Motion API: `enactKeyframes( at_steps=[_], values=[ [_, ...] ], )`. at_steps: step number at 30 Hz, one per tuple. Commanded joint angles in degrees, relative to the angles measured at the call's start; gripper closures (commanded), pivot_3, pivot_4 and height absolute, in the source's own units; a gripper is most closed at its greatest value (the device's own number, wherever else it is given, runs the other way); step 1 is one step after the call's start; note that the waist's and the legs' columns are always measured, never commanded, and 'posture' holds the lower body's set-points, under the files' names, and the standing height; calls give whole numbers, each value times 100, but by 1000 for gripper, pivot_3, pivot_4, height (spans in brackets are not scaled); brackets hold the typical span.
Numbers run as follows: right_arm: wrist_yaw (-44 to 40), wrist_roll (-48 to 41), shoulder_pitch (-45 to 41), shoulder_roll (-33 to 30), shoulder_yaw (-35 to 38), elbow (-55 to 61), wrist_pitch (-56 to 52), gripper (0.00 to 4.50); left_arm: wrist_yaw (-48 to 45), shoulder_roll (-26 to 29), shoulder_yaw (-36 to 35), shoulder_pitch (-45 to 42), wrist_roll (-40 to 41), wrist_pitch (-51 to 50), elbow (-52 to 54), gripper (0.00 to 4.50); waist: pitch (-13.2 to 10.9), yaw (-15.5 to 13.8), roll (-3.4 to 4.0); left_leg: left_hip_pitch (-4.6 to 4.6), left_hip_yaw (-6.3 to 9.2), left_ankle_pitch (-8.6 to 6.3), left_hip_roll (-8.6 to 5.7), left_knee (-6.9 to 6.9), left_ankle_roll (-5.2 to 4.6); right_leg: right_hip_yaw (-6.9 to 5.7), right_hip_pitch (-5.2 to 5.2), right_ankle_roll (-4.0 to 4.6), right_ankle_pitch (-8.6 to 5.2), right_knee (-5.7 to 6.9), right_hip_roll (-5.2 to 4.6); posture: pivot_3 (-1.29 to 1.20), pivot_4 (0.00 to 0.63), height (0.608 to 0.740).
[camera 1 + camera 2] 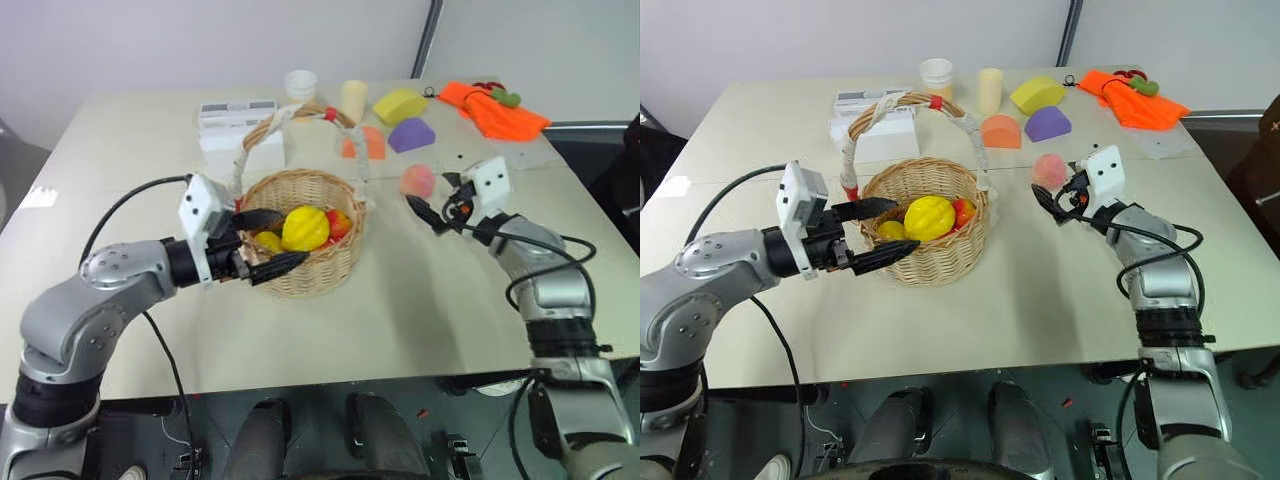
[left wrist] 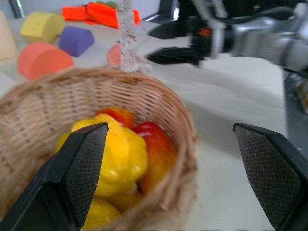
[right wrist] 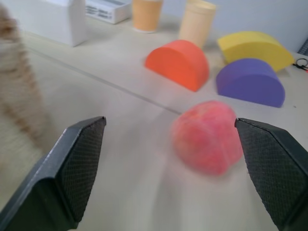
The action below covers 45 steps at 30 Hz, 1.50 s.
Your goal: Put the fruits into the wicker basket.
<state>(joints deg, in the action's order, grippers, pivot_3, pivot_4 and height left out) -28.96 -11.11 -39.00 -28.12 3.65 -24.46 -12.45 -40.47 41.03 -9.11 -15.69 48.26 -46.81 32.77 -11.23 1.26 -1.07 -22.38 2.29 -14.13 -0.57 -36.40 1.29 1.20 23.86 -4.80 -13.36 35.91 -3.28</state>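
The starfruit (image 1: 305,228) lies in the basket (image 1: 335,262) at the bench's (image 1: 420,300) centre, on other fruit. The left pincer (image 1: 262,245) sits at the basket's nine o'clock rim, released, one finger over the rim and one outside it, holding nothing. The peach (image 1: 418,181) rests on the bench at the basket's two o'clock, just short of the right pincer (image 1: 432,213), which is spread wide and empty, pointing at it. The peach sits off-centre between those fingers, nearer one pad, so closing now could nudge the round fruit and roll it toward the orange block (image 3: 178,63) or purple block (image 3: 250,82) close behind. Carrying it in could snag the tall handle (image 1: 290,120). The left pincer, straddling the rim, might drag or tip the basket as it pulls away.
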Motion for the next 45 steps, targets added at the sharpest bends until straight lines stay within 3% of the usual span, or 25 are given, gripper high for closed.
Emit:
enactKeyframes(
  at_steps=[1,6,10,23,26,29,31,34,39,45],
  values=[
    [281,241,-725,203,60,-1142,544,0,-118,38,-299,133,120,252,231,63,0,-14,0,0,-5,1,-1,0,1,5,4,4,-2,5,0,0,150,740],
    [365,411,-1421,418,75,-2544,947,0,-32,-16,-335,178,195,274,248,63,0,-39,-1,-3,-8,1,0,-8,2,10,4,-10,5,9,0,0,150,740],
    [896,801,-1771,450,-38,-3471,1217,0,107,-109,-357,193,309,255,362,63,1,-17,-2,-2,-16,1,0,-9,2,15,5,-12,7,10,-3,0,150,740],
    [1377,1243,-1884,429,33,-4250,1661,0,187,-92,-353,121,502,259,332,63,1,83,-3,3,-16,1,4,-8,2,16,5,-12,7,16,5,0,150,740],
    [1391,1209,-1915,414,104,-4309,1725,820,197,-94,-337,95,490,260,310,0,1,126,-2,3,-15,1,4,-7,1,17,5,-15,9,17,5,0,150,740],
    [1379,1210,-1932,392,125,-4318,1795,1953,209,-97,-339,84,487,257,303,0,1,127,-2,3,-15,1,5,-6,1,17,6,-16,9,18,6,0,150,740],
    [1352,1209,-1922,377,139,-4272,1864,2191,218,-97,-354,102,488,259,307,0,1,127,-2,3,-15,1,5,-6,1,17,7,-16,9,18,6,0,150,740],
    [1372,1280,-1871,334,98,-4173,1958,2191,240,-91,-384,159,481,262,329,0,1,127,-2,3,-16,1,5,-6,1,17,7,-16,9,17,6,0,150,740],
    [724,1113,-1253,13,131,-3013,2010,2191,213,18,-766,466,474,344,339,0,1,108,-2,1,-15,1,6,-3,1,18,9,-17,9,17,6,0,150,740],
    [-1070,-177,861,-790,481,811,831,2191,-215,25,-1512,1196,408,895,179,0,1,61,0,-2,-16,0,18,12,0,18,19,-26,8,18,0,0,150,740]
  ],
)
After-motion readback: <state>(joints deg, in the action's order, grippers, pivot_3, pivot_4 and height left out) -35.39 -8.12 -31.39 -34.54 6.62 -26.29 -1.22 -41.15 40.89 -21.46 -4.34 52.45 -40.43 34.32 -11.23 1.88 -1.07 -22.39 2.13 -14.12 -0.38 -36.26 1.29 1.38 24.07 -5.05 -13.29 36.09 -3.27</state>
